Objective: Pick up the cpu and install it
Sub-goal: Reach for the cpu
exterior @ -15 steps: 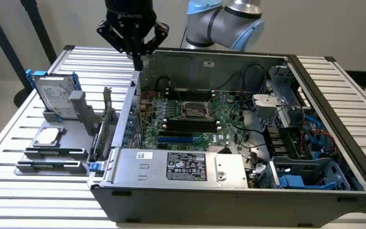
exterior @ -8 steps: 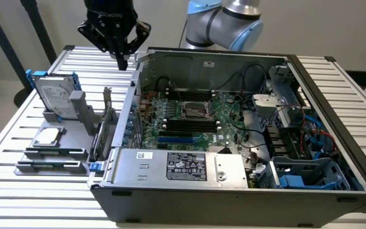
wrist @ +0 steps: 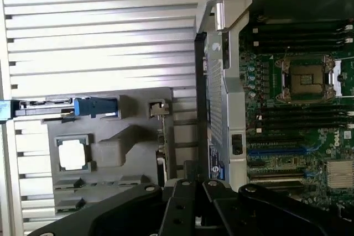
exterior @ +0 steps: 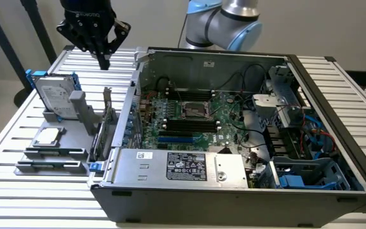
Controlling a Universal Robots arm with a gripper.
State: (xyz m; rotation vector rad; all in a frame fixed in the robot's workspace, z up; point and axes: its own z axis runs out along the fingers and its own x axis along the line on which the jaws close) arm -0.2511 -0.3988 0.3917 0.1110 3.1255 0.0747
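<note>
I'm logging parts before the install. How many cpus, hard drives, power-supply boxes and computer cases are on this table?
cpu: 1
hard drive: 1
power-supply box: 1
computer case: 1
Total: 4

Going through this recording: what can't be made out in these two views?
- Small square silver-topped cpu: markings and orientation too small in the exterior view, washed white by glare in the wrist view.
- Black-framed motherboard socket: contacts too small in both views.
- Grey power-supply box: label text too small, exterior view.
- Blue-and-grey robot arm: lower part hidden behind the open grey computer case, exterior view.
</note>
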